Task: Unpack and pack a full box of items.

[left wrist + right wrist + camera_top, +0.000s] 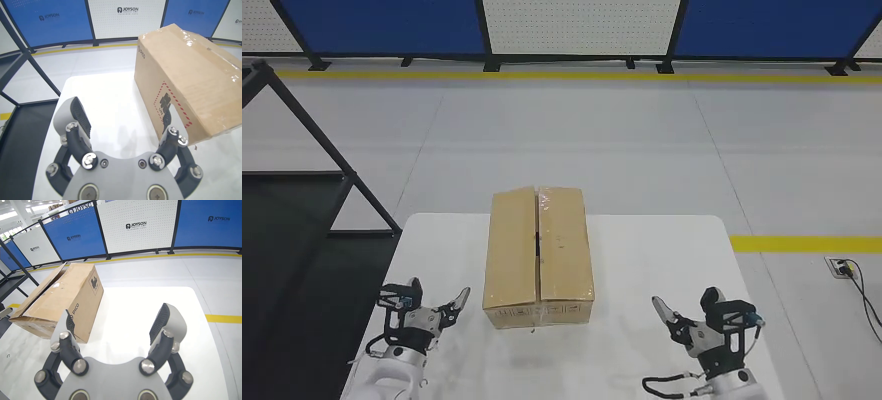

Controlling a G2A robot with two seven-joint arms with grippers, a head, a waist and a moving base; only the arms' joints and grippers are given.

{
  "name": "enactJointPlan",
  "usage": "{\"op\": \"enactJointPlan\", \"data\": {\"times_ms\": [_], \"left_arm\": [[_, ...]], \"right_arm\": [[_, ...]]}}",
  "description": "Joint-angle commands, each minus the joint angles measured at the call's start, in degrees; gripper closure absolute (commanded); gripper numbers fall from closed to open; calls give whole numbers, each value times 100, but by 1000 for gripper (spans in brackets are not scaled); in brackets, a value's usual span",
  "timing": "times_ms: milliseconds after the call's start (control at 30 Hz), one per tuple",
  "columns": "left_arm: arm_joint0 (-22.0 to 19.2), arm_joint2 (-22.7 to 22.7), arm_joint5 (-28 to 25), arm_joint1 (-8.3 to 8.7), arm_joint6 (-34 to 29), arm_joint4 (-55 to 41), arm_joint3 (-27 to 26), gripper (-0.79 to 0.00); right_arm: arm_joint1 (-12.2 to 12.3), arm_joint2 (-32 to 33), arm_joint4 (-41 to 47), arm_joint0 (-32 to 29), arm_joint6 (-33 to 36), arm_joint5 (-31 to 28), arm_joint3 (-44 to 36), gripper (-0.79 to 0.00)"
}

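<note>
A brown cardboard box stands in the middle of the white table, its top flaps folded down with clear tape along the seam. In the right wrist view the box shows one flap lifted slightly at the far end. My left gripper sits open near the table's front left corner, beside the box's left side. My right gripper sits open near the front right, apart from the box. Both grippers hold nothing. The box's contents are hidden.
A black metal frame rack stands on the floor left of the table. Blue and white partition panels line the far side of the room. Bare tabletop lies right of the box.
</note>
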Motion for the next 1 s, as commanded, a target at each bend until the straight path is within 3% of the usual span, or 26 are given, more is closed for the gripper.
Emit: {"op": "enactJointPlan", "data": {"times_ms": [0, 333, 500, 667, 967], "left_arm": [[14, 61, -36, -2, 11, 132, -12, -785], [70, 331, -192, -20, 66, 572, 65, -785], [66, 461, -261, -37, 95, 647, 30, -785], [56, 636, -304, -57, 108, 778, -5, -785], [19, 820, -354, -86, 129, 921, 45, -785]], "right_arm": [[-6, -20, -8, -5, 7, -30, 23, -785], [-28, -107, -115, 54, 154, -252, 128, -785], [2, -109, 372, 40, 710, -1136, 82, -785], [38, 60, 801, -72, 1121, -1617, -43, -785], [44, 109, 854, -96, 1169, -1648, -81, -785]]}}
